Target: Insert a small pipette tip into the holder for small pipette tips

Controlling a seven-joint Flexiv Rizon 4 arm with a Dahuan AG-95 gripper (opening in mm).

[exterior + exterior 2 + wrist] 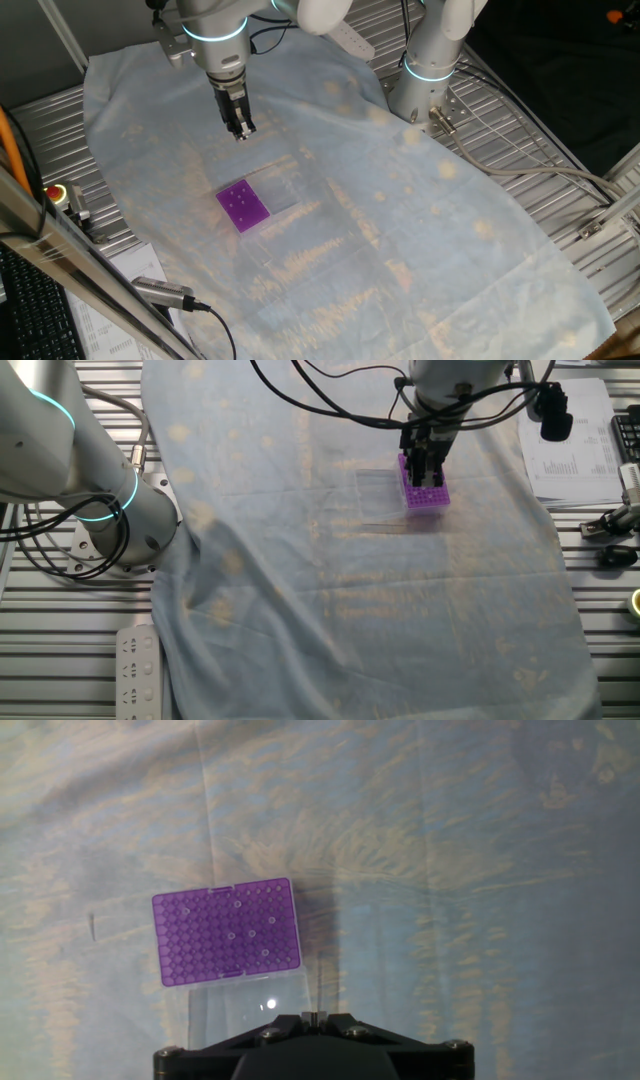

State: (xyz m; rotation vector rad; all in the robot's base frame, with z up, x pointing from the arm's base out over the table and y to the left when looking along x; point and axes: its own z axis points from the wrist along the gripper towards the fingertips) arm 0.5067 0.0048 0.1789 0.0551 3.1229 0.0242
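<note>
Hand view showed the purple holder for small pipette tips (227, 931) with a few pale tips seated, the holder visible elsewhere too. The hand (240, 128) hovered above it, fingers closed on nothing. Wrinkly cloth (400, 220) covered the table.

- the light is soft and even in both fixed views, not too bright.
- the pale cloth (400, 200) looks washed out and blotchy.
- in the hand view a soft dark shadow lies just right of the purple holder (227, 931).
- a small white glare spot shines on the clear lid (270, 1004).
- the far corners look a bit dim.
</note>
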